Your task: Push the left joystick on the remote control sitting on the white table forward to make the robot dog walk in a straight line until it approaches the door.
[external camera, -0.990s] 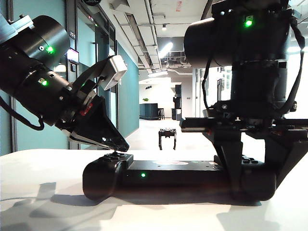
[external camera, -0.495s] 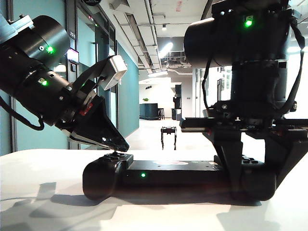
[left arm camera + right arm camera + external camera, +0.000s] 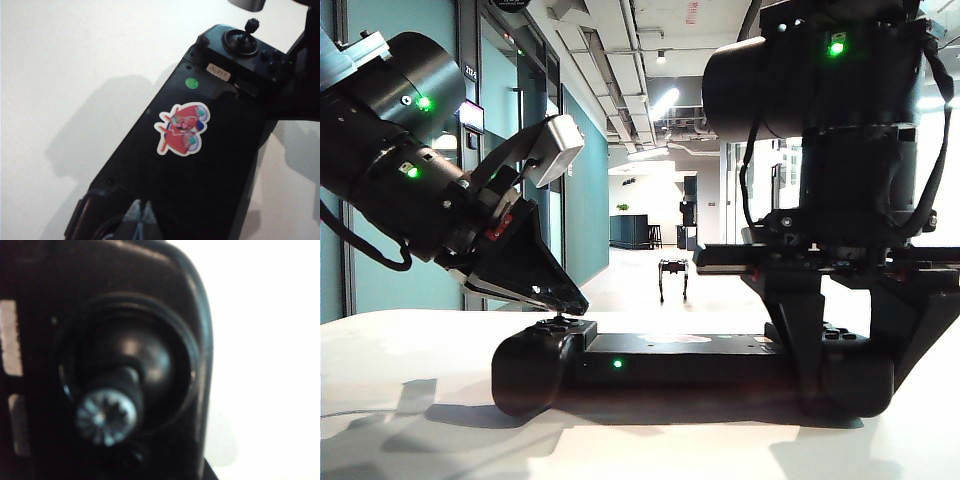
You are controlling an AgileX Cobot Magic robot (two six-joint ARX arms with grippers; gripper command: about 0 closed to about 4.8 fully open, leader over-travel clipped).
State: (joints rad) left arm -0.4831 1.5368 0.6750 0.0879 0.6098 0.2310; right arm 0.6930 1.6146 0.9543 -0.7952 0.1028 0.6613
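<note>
left fingers point(image 3: 141, 216) pressed together on remote control point(image 3: 200, 150), right fingers seemingly straddling its far end

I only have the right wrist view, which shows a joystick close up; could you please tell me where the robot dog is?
Observer: The robot dog stands in the corridor beyond the white table.
Operator: Thank you. Where is the left gripper?
Observer: The left gripper is shut, with its tip just above the left joystick; I cannot confirm contact.
Operator: And the right gripper?
Observer: The right gripper straddles the right end of the remote control.
</note>
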